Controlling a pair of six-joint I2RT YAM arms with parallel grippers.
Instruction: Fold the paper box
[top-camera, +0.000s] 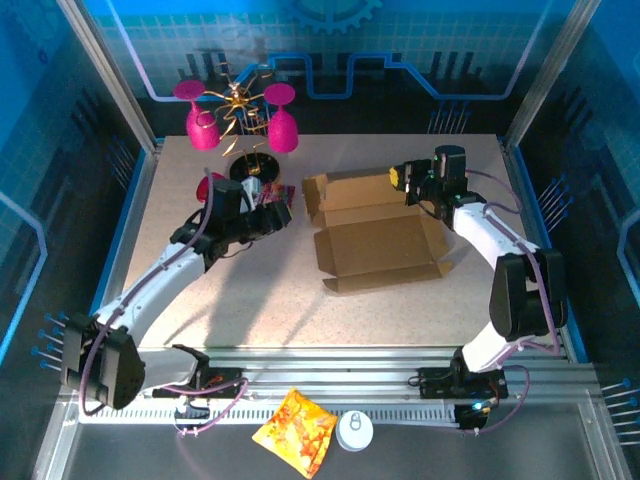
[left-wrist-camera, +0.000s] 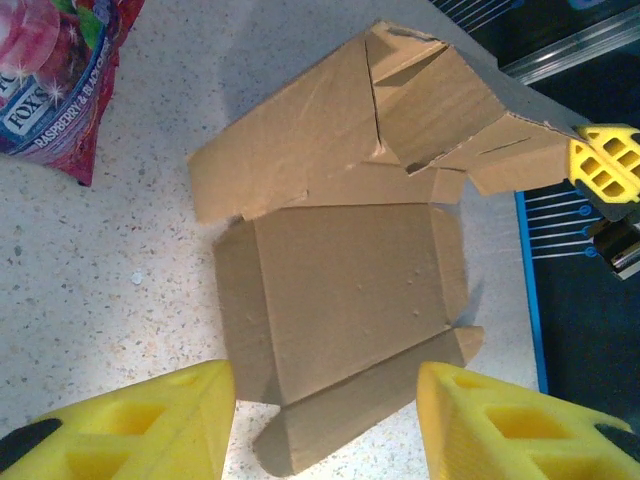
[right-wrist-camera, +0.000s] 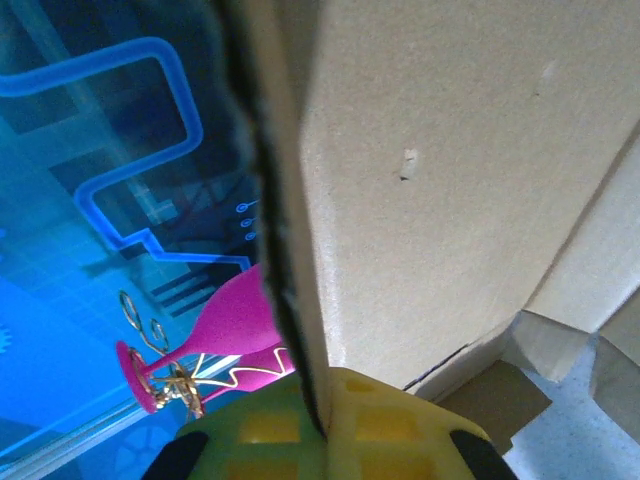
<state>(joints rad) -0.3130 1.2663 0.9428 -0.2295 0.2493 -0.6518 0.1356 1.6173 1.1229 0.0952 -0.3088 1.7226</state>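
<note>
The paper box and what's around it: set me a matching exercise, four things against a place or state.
Things:
1 paper box
2 left gripper
3 right gripper
4 orange snack bag

Places or states:
a open, nothing between its fingers
b off the table, at the near edge
c shut on the box's edge
d lying open on the table

Pairs: 1-d, 2-a, 3-c, 4-b

Gold wire rack on a round black base (top-camera: 240, 100) at the far-left of the speckled beige tabletop (top-camera: 240, 290), two magenta wine glasses (top-camera: 283, 125) hung from it; glossy purple-pink raspberry snack packet (left-wrist-camera: 60, 80) just beside the rack's base; crinkled orange-yellow snack bag (top-camera: 296, 430) and white round disc (top-camera: 354, 432) side by side, well apart from the rack, nearward.
</note>
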